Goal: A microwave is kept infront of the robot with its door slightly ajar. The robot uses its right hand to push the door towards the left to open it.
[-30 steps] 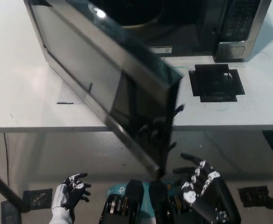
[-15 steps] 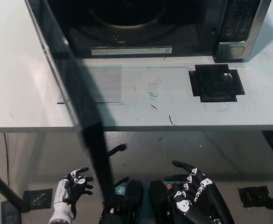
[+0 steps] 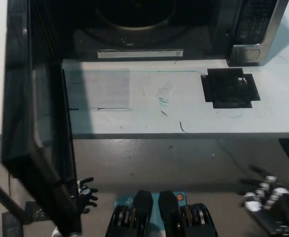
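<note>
Head view | microwave door (image 3: 35, 123) wide open, overhanging worktop (image 3: 184, 98) | right robot hand (image 3: 268, 197) spread, empty, low | risk: door could clip left robot hand (image 3: 85, 193), fingers apart

The microwave (image 3: 253, 29) is showing silver casing and a black door (image 3: 38, 123). The desk (image 3: 149, 98) is looking white, bearing a black square patch (image 3: 229, 87).
</note>
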Available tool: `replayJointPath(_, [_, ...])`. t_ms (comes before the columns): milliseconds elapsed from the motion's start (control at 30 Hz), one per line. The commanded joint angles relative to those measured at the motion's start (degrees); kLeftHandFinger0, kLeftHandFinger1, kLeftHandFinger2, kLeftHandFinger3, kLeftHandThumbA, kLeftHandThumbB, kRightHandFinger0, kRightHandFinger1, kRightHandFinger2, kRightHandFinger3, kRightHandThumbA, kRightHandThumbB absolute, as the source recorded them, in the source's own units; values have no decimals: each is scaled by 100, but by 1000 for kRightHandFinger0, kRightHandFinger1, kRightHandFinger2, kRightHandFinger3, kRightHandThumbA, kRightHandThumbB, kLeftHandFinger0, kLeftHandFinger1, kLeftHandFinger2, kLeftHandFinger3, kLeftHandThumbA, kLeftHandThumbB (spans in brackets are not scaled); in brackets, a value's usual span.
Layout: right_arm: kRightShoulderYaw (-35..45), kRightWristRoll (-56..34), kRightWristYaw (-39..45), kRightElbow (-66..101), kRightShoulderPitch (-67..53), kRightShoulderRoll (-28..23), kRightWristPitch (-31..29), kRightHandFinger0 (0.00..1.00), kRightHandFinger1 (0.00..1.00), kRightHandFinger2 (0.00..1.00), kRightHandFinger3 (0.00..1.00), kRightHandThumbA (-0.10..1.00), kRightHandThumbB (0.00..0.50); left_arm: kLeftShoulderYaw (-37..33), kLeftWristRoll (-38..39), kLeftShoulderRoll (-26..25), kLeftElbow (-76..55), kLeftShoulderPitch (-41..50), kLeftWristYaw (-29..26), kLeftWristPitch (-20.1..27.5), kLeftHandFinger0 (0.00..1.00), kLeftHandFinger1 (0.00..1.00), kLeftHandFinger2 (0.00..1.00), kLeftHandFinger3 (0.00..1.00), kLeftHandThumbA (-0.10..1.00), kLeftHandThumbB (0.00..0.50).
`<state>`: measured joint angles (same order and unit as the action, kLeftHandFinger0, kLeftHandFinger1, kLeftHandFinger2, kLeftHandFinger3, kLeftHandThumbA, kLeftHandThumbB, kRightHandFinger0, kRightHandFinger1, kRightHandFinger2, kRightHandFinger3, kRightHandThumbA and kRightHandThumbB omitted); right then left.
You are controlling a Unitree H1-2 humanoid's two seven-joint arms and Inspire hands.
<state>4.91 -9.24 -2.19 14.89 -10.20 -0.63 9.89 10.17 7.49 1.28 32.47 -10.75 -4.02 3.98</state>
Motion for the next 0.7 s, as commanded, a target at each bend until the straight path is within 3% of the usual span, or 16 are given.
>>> replayJointPath(0, [480, 75, -313, -504, 153, -43, -738, 292, 463, 576, 800, 326, 186, 29, 85, 19, -46, -117, 1, 150, 325, 318, 358, 526, 15, 118])
replayJointPath(133, [848, 117, -431, -1293, 268, -34, -1160, 307, 463, 568, 796, 271, 134, -4, 36, -10, -6, -119, 21, 229, 328, 324, 362, 521, 34, 115])
replayJointPath(233, [1010, 117, -535, -1883, 416, -11, -1360, 268, 421, 536, 758, 287, 224, 35, 135, -12, 34, -176, 87, 222, 326, 320, 352, 508, 34, 126])
replayJointPath(300, [1051, 166, -587, -2165, 450, 20, -1420, 285, 449, 551, 738, 311, 248, 38, 152, -7, 24, -170, 90, 215, 339, 327, 351, 510, 30, 129])
replayJointPath(433, [1078, 264, -745, -2404, 495, 146, -1502, 287, 453, 552, 720, 286, 220, -22, 42, -33, 45, -173, 27, 261, 336, 325, 344, 517, 42, 122])
replayJointPath(533, [1061, 330, -841, -2437, 547, 211, -1507, 280, 470, 556, 716, 280, 218, -13, 60, -29, 58, -194, 16, 262, 331, 324, 349, 517, 49, 123])
replayJointPath(600, [1044, 332, -853, -2542, 577, 241, -1598, 295, 472, 554, 736, 317, 242, -12, 68, -27, 41, -188, 23, 250, 323, 319, 348, 509, 49, 116])
replayJointPath(667, [1073, 249, -866, -2598, 592, 324, -1634, 302, 479, 558, 739, 278, 237, -10, 91, -31, 56, -182, 56, 260, 328, 324, 343, 518, 26, 98])
